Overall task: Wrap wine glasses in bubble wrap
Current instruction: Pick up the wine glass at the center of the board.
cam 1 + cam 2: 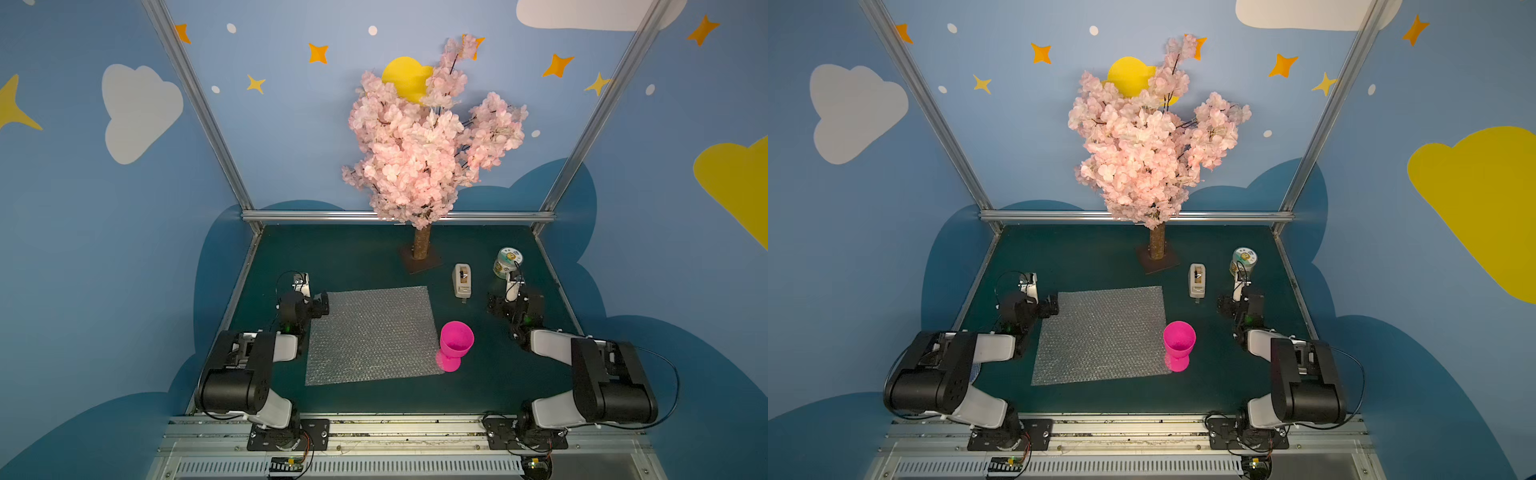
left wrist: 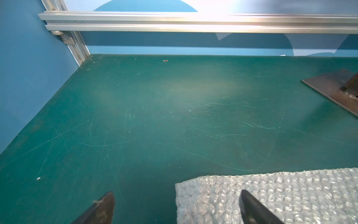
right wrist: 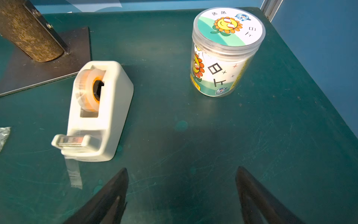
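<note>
Nearest, the left arm (image 1: 245, 374) and the right arm (image 1: 602, 382) are bolted to the metal rail (image 1: 415, 428) along the near edge of the green tabletop (image 1: 353, 257). At the middle of the tabletop's far edge stands a pink blossom tree (image 1: 415, 158) on a dark square base. The bubble wrap (image 1: 370, 332) lies flat and unfolded over the middle of the tabletop, a little toward the left edge. The pink goblet (image 1: 455, 345) stands upright, mouth up, at the sheet's right edge close to the sheet's near right corner; its foot meets that edge, though whether it rests on the film cannot be told. Toward the far right corner a green-labelled jar (image 1: 507, 262) stands upright, with a white tape dispenser (image 1: 462, 280) near it on the side toward the tree. The left gripper (image 2: 177, 192) hangs at the wrap's far left corner, jaws spread wide and gripping nothing: one finger (image 2: 251, 209) over the film, the other over bare tabletop. The right gripper (image 3: 182, 168) is likewise spread and empty, over bare tabletop just short of the dispenser and jar. A short strip of clear tape (image 3: 74, 174) trails from the dispenser's cutter onto the tabletop.
</note>
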Controlling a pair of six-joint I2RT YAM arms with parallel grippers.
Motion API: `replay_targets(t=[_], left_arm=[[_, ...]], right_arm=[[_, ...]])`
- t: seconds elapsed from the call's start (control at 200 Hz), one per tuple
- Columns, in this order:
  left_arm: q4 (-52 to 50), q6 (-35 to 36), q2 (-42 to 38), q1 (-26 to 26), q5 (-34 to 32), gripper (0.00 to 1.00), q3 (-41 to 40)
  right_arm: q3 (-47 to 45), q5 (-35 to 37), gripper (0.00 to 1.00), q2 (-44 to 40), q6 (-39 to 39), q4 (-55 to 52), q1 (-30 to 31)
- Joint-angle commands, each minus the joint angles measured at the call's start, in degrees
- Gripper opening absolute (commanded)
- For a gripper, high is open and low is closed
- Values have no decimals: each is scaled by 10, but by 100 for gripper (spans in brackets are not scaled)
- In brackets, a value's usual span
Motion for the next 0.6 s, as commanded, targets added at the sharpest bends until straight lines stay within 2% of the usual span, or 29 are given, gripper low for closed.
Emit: replay_targets(t=[0.0, 0.596], left_arm=[[2, 5, 3, 4, 10, 100, 11], [-3, 3, 4, 7, 18, 100, 14]], right_arm=[[12, -5, 88, 4, -5, 13, 2], [12, -6, 87, 4, -5, 13, 2]])
